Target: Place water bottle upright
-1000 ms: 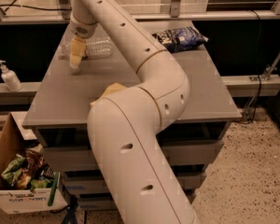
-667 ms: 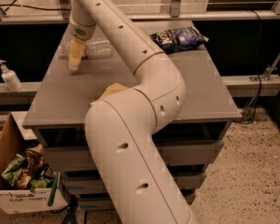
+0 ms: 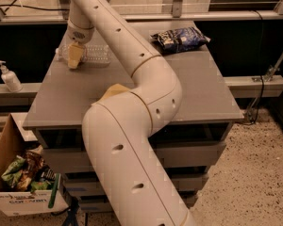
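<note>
Subject: grey table [image 3: 188,93] and surroundings, single camera view.

1. The water bottle [image 3: 96,54] lies on its side at the far left corner of the table, its long axis running roughly along the far edge. It is clear and ribbed. Which end carries the cap cannot be made out.

2. The gripper [image 3: 74,56] is down at table level over the left part of the water bottle, pointing downward, in contact with it or just in front of it. Whether the gripper is spread, pressed together or pinching the bottle cannot be told from this view.

3. The arm [image 3: 132,79] rises from the lower foreground, bends above the table's middle and reaches to the far left corner, covering much of the tabletop.

4. A dark blue snack bag [image 3: 179,38] lies flat near the far right of the table, well apart from the bottle.

5. A yellow object [image 3: 114,90], possibly a sponge, shows on the table just behind the arm's lower segment and is mostly hidden.

6. A white pump dispenser bottle [image 3: 9,77] stands upright on a ledge [image 3: 33,89] left of the table.

7. A cardboard box [image 3: 9,145] on the speckled floor [image 3: 254,173] at lower left holds mixed packets [image 3: 23,173].
</note>
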`<state>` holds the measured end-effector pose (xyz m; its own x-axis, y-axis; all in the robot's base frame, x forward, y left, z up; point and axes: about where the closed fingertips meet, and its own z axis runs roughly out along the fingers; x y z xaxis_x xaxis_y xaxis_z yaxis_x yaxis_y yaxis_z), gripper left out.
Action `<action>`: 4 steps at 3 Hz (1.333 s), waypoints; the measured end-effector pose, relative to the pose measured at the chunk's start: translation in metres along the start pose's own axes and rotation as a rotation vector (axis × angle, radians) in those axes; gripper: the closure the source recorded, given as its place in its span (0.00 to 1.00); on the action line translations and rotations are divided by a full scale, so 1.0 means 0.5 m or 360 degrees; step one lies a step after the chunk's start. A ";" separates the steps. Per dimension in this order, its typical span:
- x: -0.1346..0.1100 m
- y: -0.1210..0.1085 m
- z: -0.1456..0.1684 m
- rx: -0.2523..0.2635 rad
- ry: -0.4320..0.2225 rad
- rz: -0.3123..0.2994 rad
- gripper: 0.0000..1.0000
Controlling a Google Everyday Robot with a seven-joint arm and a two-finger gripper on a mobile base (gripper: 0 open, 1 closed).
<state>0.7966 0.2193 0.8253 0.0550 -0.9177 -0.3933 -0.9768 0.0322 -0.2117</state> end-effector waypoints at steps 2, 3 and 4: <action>0.022 -0.009 -0.024 0.0021 0.0006 0.0058 0.88; 0.026 -0.016 -0.077 0.0060 -0.0030 0.0108 1.00; 0.017 -0.028 -0.144 0.0114 -0.0164 0.0145 1.00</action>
<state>0.7960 0.1824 0.8896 -0.0085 -0.8643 -0.5030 -0.9616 0.1450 -0.2329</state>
